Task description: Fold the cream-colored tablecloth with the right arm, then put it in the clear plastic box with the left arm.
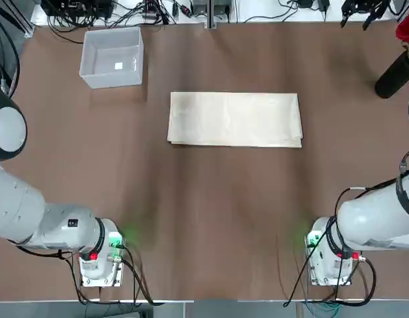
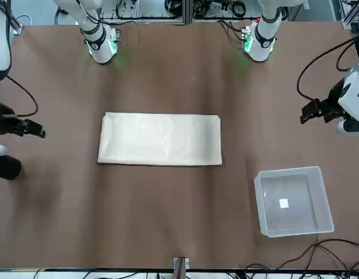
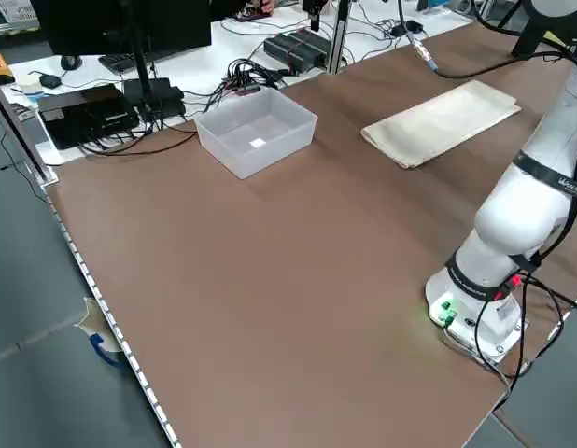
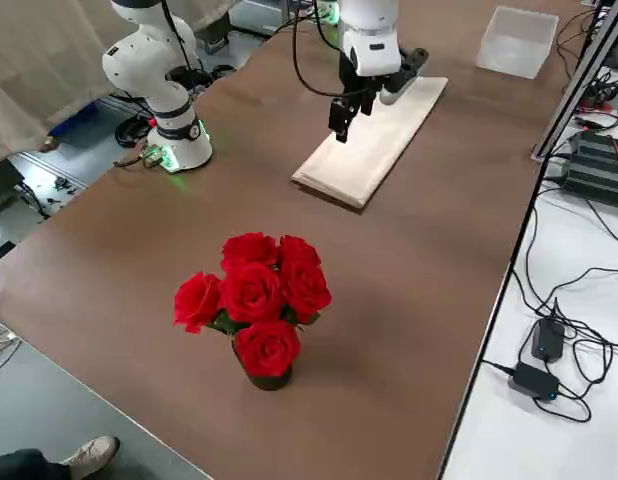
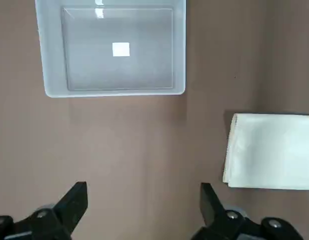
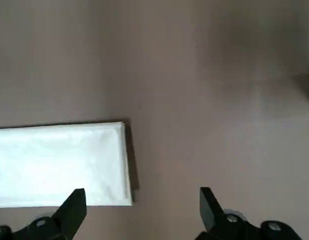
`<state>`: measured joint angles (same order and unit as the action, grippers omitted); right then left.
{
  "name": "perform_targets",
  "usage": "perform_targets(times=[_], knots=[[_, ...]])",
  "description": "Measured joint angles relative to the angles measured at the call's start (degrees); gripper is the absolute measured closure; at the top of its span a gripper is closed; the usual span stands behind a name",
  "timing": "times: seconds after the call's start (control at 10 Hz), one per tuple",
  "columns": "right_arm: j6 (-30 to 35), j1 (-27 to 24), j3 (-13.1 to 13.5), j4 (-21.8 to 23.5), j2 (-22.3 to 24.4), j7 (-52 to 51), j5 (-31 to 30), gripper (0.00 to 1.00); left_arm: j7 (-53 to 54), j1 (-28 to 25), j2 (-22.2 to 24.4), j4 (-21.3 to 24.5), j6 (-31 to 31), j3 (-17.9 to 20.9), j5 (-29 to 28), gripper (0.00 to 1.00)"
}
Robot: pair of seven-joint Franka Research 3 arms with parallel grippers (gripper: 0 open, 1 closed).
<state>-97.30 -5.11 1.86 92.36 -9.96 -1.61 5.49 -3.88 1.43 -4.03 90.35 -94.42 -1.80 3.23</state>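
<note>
The cream-colored tablecloth [image 1: 235, 119] lies layered mid-table, right of the clear plastic box [image 1: 112, 58]; both grippers, right [image 6: 143, 200] and left [image 5: 143, 195], are held aloft, fingers apart; folding seems in hand, an edge to be pinched next by the right

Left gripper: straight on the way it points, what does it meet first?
Probably the brown tabletop. The left gripper seems aimed down, with the box and tablecloth off its line; exact contact spot unclear.
</note>
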Motion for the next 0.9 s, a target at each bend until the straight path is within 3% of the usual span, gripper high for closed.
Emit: perform_targets(times=[0.9], knots=[[-14.99,1.81,-0.62,16.38,-2.85,-0.07,4.76,0.0,5.05,0.02,-0.06,0.04,-0.17,-0.05,-1.99,0.01]])
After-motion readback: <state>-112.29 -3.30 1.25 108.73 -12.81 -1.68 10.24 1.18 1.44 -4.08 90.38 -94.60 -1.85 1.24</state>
